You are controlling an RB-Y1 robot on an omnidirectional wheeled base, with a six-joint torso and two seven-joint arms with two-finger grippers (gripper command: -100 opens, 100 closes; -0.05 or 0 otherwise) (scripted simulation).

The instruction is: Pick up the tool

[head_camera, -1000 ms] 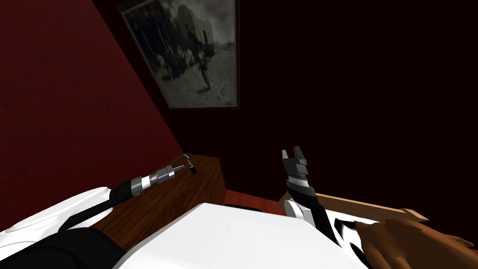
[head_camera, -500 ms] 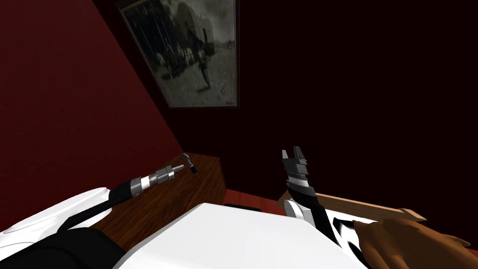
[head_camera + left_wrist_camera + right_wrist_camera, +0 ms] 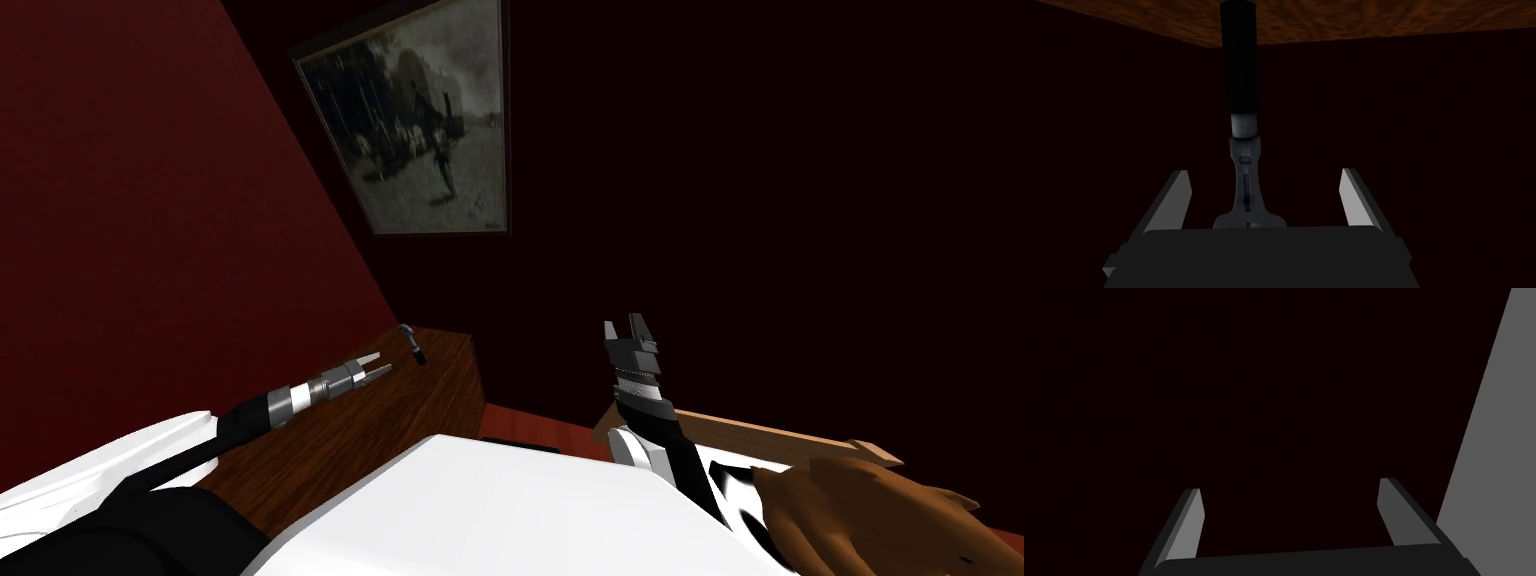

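Brown wood surface (image 3: 400, 420) carries the black-handled tool (image 3: 1240, 75), lying just ahead of the left jaws, which stand spread and clear of it; the right jaws, raised, are spread too.

I count one tool (image 3: 411, 345), seemingly a hammer in this dim light, at the far corner of one wooden cabinet top (image 3: 340, 440). One framed picture (image 3: 420, 130) noted. My grippers number two: left gripper (image 3: 383, 368), right gripper (image 3: 625, 325).

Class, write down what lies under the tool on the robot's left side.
A brown wooden top lies under the tool and spreads out around it. The patch directly beneath is covered by the tool itself.
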